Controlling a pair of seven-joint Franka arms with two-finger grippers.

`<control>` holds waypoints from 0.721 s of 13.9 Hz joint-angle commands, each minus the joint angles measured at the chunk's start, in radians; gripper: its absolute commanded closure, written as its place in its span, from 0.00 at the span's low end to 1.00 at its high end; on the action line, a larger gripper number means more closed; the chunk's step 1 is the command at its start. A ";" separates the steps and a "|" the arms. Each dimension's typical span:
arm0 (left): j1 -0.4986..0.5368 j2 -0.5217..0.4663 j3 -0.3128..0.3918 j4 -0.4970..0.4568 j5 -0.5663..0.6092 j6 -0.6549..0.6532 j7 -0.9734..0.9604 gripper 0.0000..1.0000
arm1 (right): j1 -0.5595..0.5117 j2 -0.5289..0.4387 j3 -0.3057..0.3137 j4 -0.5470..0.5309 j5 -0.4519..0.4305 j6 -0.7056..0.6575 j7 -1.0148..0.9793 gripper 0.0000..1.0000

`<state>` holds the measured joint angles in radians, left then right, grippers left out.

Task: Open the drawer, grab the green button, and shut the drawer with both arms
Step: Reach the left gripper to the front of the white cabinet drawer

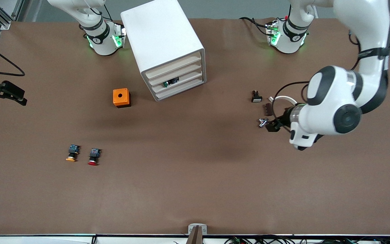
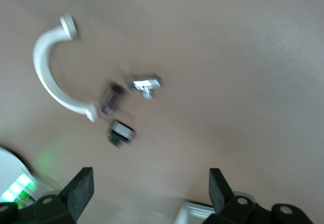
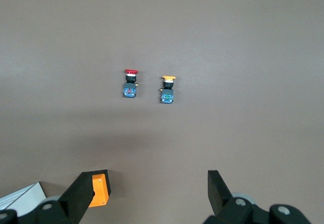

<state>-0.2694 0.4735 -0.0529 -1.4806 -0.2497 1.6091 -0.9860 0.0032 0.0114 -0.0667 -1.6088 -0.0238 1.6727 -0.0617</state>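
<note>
Red-capped button (image 1: 93,158) is closest. The green button (image 1: 170,82) sits in the drawer (image 1: 190,78), about 10 o'clock from the nearer left gripper (image 2: 150,183). The right gripper (image 3: 147,186) waits. Both are wide open and empty.

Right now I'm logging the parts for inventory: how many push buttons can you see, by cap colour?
Red cap: 1, the red-capped button on the table toward the right arm's end
Orange cap: 1, the orange-capped button beside it
Green cap: 1, the button lying in the drawer of the white cabinet
Total: 3
</note>
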 commanded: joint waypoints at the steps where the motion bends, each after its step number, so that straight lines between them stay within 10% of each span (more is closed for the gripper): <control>1: -0.034 0.071 0.004 0.057 -0.078 -0.020 -0.187 0.00 | 0.006 -0.005 0.001 0.003 -0.015 -0.010 0.013 0.00; 10: -0.169 0.269 0.005 0.059 -0.428 -0.020 -0.779 0.01 | 0.008 -0.004 0.001 -0.003 -0.016 -0.022 0.010 0.00</control>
<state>-0.4218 0.7221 -0.0551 -1.4507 -0.6235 1.6072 -1.6798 0.0038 0.0116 -0.0662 -1.6102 -0.0238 1.6616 -0.0619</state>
